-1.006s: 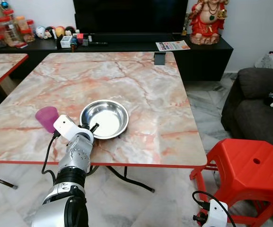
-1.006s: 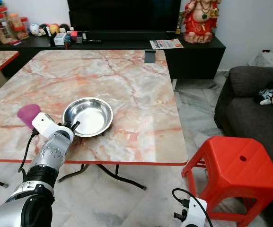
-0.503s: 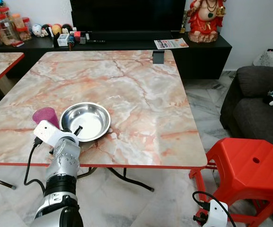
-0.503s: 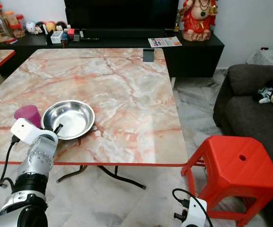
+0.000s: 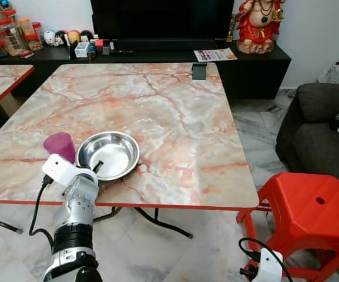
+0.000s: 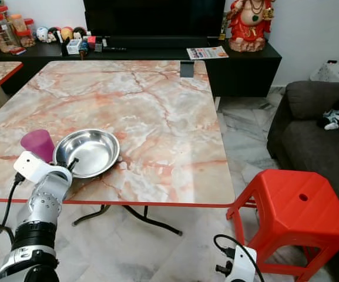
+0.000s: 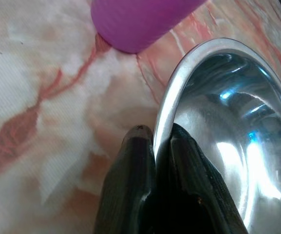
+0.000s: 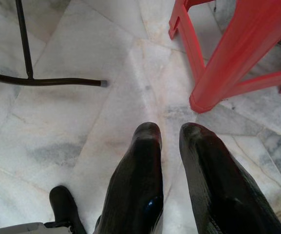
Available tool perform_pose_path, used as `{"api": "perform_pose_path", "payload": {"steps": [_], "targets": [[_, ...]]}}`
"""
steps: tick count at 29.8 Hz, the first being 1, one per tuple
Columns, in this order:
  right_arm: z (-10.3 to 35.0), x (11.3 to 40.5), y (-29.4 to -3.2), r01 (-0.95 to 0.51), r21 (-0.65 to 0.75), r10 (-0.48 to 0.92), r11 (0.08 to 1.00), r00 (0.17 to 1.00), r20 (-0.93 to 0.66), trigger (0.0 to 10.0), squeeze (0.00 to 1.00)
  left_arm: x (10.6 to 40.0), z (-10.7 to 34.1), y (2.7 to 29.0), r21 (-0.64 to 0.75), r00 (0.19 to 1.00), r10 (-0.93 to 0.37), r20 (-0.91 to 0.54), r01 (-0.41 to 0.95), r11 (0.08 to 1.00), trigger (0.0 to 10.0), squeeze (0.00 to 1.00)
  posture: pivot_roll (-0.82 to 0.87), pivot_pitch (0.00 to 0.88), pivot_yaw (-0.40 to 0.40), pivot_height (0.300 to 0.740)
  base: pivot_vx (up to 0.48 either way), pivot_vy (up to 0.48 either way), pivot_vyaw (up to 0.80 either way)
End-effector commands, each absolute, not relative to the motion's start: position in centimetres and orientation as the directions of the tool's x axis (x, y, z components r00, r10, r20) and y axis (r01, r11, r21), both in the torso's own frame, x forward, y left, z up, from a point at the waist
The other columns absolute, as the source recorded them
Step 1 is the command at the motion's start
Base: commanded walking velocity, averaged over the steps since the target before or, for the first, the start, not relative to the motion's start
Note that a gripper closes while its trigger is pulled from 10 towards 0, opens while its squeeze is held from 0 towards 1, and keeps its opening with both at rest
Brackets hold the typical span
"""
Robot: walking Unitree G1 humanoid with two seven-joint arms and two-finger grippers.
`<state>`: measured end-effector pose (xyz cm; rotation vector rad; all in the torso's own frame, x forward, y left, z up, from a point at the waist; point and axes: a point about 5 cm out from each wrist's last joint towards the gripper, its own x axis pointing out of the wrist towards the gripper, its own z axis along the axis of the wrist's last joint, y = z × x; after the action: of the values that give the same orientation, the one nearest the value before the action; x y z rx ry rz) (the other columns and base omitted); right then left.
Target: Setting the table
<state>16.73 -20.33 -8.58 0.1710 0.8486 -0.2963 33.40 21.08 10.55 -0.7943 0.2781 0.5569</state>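
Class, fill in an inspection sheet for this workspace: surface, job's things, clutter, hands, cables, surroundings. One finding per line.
Surface: marble-pattern table with red edging.
Job's things: steel bowl near the front edge; purple cup close beside it on the robot's left.
Clutter: small dark object at the far edge.
Hands: left hand pinches the bowl's rim, one finger inside, one outside; right hand hangs low over the floor, fingers slightly apart, holding nothing.
Cables: black cable loops from the left wrist.
Surroundings: red stool, grey sofa, dark TV cabinet.

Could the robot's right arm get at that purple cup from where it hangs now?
Probably not as things stand: the right gripper hangs low over the floor by the red stool, while the purple cup sits across the table beside the steel bowl.
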Motion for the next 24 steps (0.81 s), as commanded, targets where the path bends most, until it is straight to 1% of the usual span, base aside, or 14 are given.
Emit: {"api": "perform_pose_path", "payload": {"steps": [1, 13, 14, 18, 19, 20, 24], "targets": [[-8.6, 16.8, -20.3, 0.326, 0.033, -0.188, 0.945, 0.622, -0.761, 10.0, 0.00, 32.4, 8.8, 20.9, -0.521, 0.773, 0.360, -0.523, -0.624, 0.582, 10.0, 0.00, -0.05, 0.000, 0.019, 0.740, 0.000, 0.000, 0.00], [-8.6, 16.8, -20.3, 0.323, 0.033, -0.187, 0.946, 0.623, -0.760, 10.0, 0.00, 31.5, 8.8, 20.5, -0.493, 0.755, 0.354, -0.552, -0.638, 0.592, 10.0, 0.00, -0.04, 0.000, 0.017, 0.740, 0.000, 0.000, 0.00], [-8.6, 16.8, -20.2, 0.323, 0.033, -0.186, 0.946, 0.623, -0.760, 10.0, 0.00, 31.4, 8.7, 20.6, -0.487, 0.753, 0.357, -0.554, -0.640, 0.595, 10.0, 1.00, -0.04, 0.000, 0.018, 0.740, 0.000, 0.000, 0.00], [-8.6, 16.8, -20.2, 0.321, 0.034, -0.185, 0.946, 0.624, -0.759, 10.0, 0.00, 31.4, 8.7, 20.6, -0.476, 0.746, 0.359, -0.560, -0.645, 0.598, 10.0, 1.00, -0.04, 0.000, 0.020, 0.740, 0.000, 0.000, 0.00], [-8.6, 16.9, -20.2, 0.323, 0.034, -0.186, 0.946, 0.624, -0.759, 10.0, 0.00, 31.5, 8.9, 20.6, -0.477, 0.752, 0.358, -0.554, -0.639, 0.604, 10.0, 0.73, -0.05, 0.000, 0.021, 0.740, 0.000, 0.000, 0.00], [-8.6, 16.9, -20.2, 0.324, 0.034, -0.187, 0.945, 0.624, -0.759, 10.0, 0.00, 31.5, 9.0, 20.6, -0.474, 0.754, 0.359, -0.550, -0.636, 0.609, 10.0, 0.00, -0.05, 0.000, 0.021, 0.740, 0.000, 0.000, 0.00], [-8.6, 16.8, -20.2, 0.326, 0.034, -0.188, 0.945, 0.623, -0.759, 10.0, 0.00, 31.5, 9.1, 20.7, -0.472, 0.752, 0.364, -0.549, -0.639, 0.608, 10.0, 0.00, -0.05, 0.000, 0.022, 0.740, 0.000, 0.000, 0.00]]}}
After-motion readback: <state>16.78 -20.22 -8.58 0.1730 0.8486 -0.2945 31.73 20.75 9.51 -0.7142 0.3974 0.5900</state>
